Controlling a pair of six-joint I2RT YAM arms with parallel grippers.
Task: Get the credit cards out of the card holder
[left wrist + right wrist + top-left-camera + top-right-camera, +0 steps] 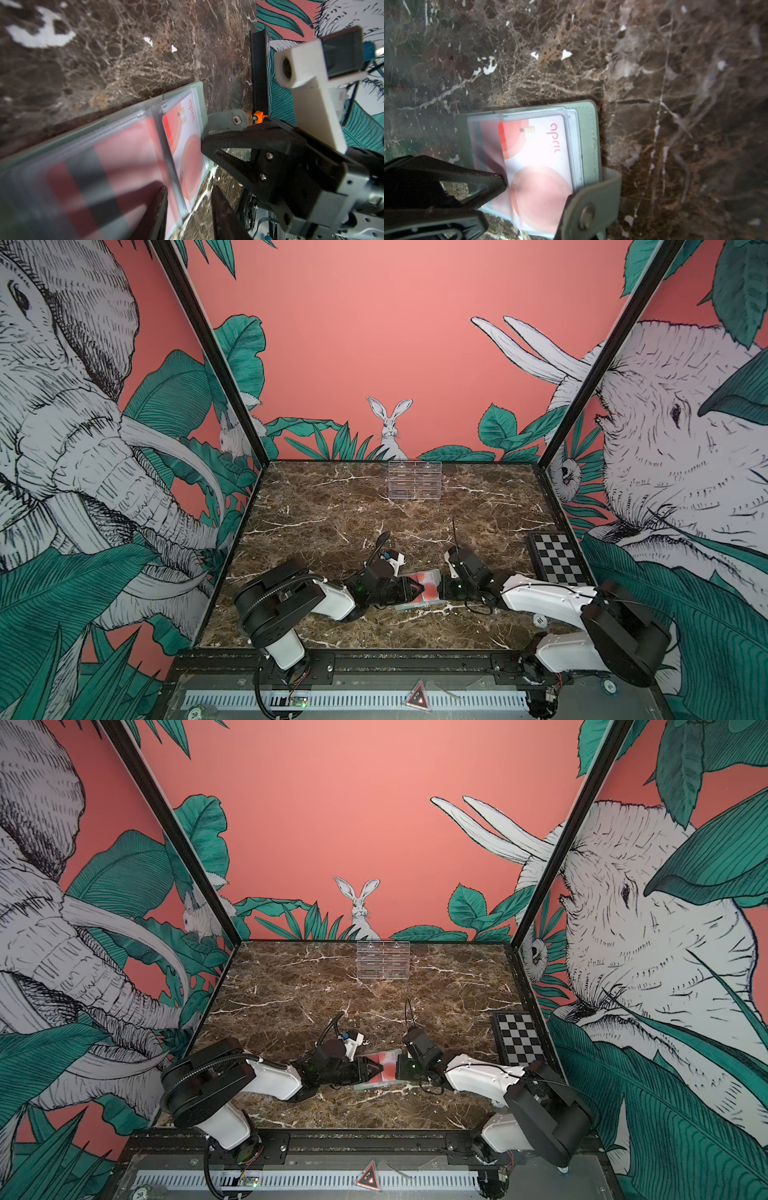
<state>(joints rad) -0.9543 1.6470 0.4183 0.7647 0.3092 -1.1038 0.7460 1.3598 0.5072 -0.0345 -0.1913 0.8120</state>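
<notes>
The pale green card holder (pixel 415 606) (pixel 374 1085) lies open on the marble between both grippers. Its clear sleeves hold the credit cards: a white one with red-orange circles (pixel 537 158) (pixel 187 145) and a red one with a dark stripe (pixel 93 176). My left gripper (pixel 190 188) (pixel 415 587) is open, its fingers straddling the sleeve's edge, one finger (pixel 500 180) on top of the sleeve. My right gripper (pixel 204 143) (pixel 442 587) is shut on the holder's far edge by the snap tab (pixel 587 214), which curls up in front of the right wrist camera.
A clear acrylic tiered stand (pixel 414 480) stands at the back middle. A black-and-white checkered board (pixel 557 558) lies along the right wall. A round chip (pixel 539 619) sits near the right arm. A tiny orange object (pixel 257 117) lies beyond the tab.
</notes>
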